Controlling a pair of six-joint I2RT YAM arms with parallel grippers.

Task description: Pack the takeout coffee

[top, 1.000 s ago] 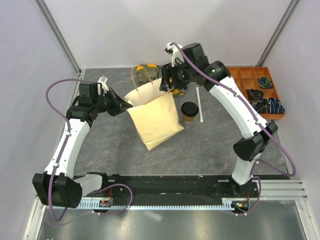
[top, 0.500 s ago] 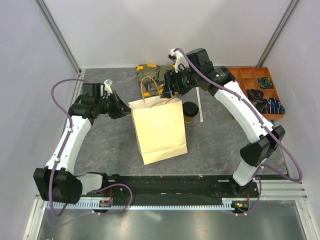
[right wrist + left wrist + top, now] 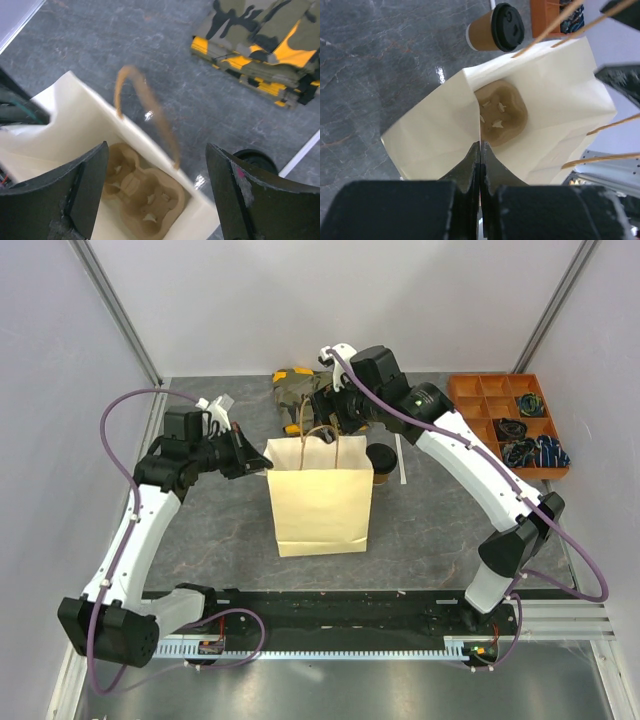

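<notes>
Shut tight, my left gripper (image 3: 480, 145) pinched the left rim of the paper bag (image 3: 320, 505), which stood upright on the grey table (image 3: 200, 530) nearest my bases with its mouth open to the ceiling. Down inside it lay the brown pulp cup tray (image 3: 500, 112), flat on the bottom. Just behind the bag's right corner stood the takeout coffee (image 3: 380, 462), upright on the table, black lid up and long axis vertical. It was outside the bag, whose top edge hid its lower part from above. A thin white stick (image 3: 400, 450) lay just right of the cup. My right gripper (image 3: 156, 150) hung over the bag's far rim with its fingers spread wide and nothing between them but air. One tan handle (image 3: 150, 120) looped up below them, and I could not tell whether it touched. Farther back sat a folded camouflage cloth (image 3: 300, 388), and at the far right an orange compartment box (image 3: 487, 398) with dark odds and ends in it.
</notes>
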